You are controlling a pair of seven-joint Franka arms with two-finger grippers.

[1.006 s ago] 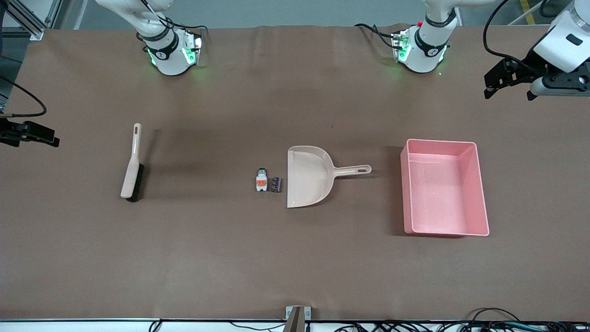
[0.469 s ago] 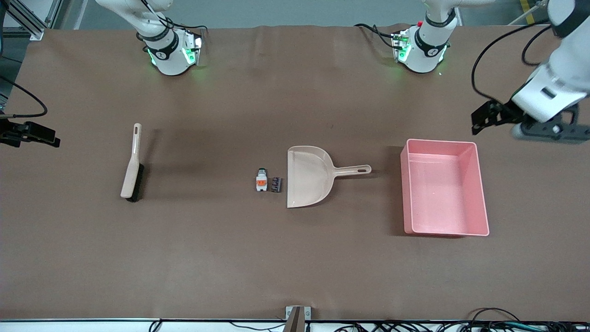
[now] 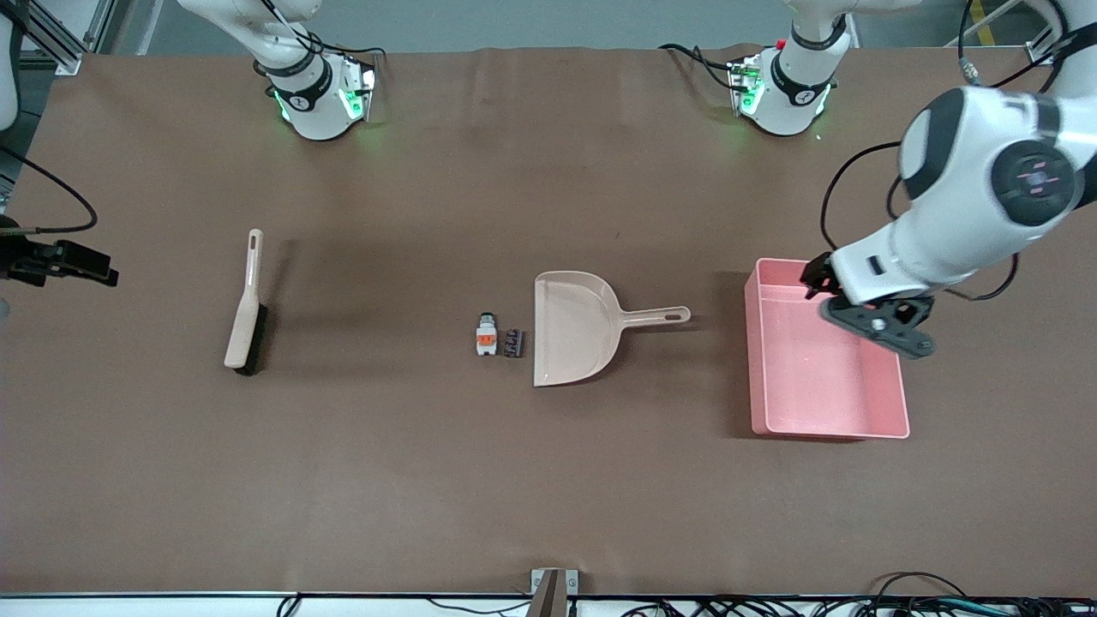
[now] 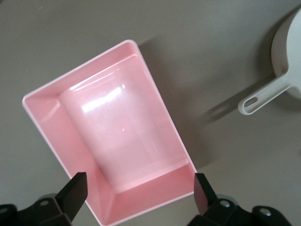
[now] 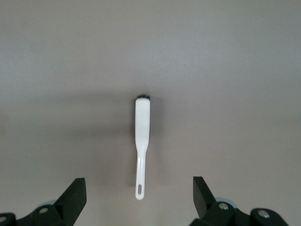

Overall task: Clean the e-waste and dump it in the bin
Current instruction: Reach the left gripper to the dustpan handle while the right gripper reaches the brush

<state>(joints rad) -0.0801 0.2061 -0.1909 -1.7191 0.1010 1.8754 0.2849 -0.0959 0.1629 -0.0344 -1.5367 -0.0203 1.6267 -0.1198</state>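
bin point(image 3: 891, 424): pink tub at the left arm's end of the table, nothing visible inside. Thin stiff plastic, probably light, so it may slide if bumped. No need to grip it.
white part point(image 3: 486, 334): small, orange patch, dark round end. Flat on the table, well apart from the bin, toward the middle.
dark part point(image 3: 513, 343): ridged block between the white part and the dustpan lip, just beside both, contact not clear.
e-waste handling: both parts look rigid, light and tiny. Poor pinch targets, likely to skid or flick if hit hard. Judgement: sweep slowly, do not pick.
dustpan point(image 3: 570, 330): beige, open lip facing the parts, handle toward the bin. Stiff and light. Take it by the handle near the hang hole.
brush point(image 3: 246, 308): lying toward the right arm's end, well apart from the parts, bristles at the end nearer the camera. Take it by the slim handle.
left gripper point(image 4: 139, 189): over the bin's corner region, jaws spread wide, holding nothing. Wrist view shows the bin below and the dustpan handle off to one side.
right gripper point(image 5: 139, 193): up over the table near the brush, fingers apart, nothing held, brush centred in its wrist view.
step: approach only, no tool taken yet, nothing swept.
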